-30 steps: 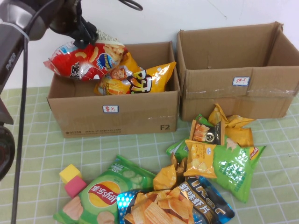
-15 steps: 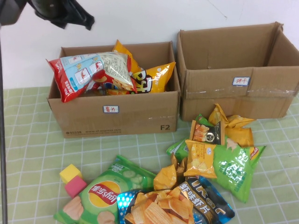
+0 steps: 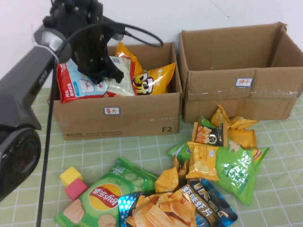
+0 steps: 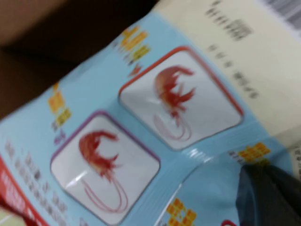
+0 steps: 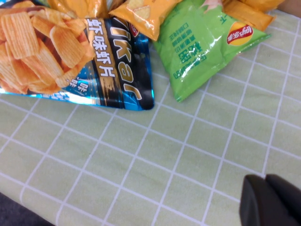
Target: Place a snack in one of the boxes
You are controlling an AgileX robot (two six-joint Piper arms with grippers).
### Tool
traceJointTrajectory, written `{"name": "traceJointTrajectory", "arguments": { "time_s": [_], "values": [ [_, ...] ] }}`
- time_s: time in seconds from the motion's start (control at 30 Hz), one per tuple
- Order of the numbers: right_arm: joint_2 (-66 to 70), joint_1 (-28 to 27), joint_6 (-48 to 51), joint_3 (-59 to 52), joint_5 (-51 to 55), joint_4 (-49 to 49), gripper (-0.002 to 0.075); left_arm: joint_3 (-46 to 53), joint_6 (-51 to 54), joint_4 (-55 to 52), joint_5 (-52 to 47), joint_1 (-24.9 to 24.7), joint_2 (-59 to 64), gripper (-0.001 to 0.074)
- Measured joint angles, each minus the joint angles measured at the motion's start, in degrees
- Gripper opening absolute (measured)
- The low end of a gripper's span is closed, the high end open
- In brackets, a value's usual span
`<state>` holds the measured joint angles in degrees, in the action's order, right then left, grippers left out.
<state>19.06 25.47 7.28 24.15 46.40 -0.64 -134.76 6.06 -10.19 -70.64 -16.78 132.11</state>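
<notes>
From the high view, my left gripper has come back down over the left box; half a second ago it was up near the frame's top corner, clear of the box. The red-and-blue shrimp-chip bag has settled lower since then, lying in the box's left part against its near wall, beside the yellow snack bags. My gripper hangs right over that bag, and I cannot tell whether its fingers are spread or closed. The right box stands just beside the left one, and the other snacks lie on the green checked tablecloth in front: a green Lay's bag, a dark blue shrimp-chip bag, a green chip bag. In my left wrist view, the shrimp-chip bag fills nearly everything, its back with two shrimp pictures very close under me. In my right wrist view, my right gripper hovers over bare tablecloth, near the dark blue bag; its fingers look closed together, empty.
</notes>
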Motion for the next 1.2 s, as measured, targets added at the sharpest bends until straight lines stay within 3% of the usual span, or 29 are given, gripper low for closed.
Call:
{"name": "traceJointTrajectory", "arguments": {
  "time_s": [0.47,0.7,1.2],
  "values": [
    [0.00,0.00,0.00,0.00,-0.04,0.00,-0.0002,-1.41,-2.26,-1.61,0.45,1.69,0.91,-0.0001],
    [0.00,0.00,0.00,-0.82,-2.23,0.00,-0.0002,-7.19,-0.07,3.47,5.38,1.69,-12.20,-0.0001],
    [0.00,0.00,0.00,-0.96,-10.54,7.55,-0.0002,-7.88,3.49,4.74,15.60,2.88,-35.46,-0.0001]
  ]
}}
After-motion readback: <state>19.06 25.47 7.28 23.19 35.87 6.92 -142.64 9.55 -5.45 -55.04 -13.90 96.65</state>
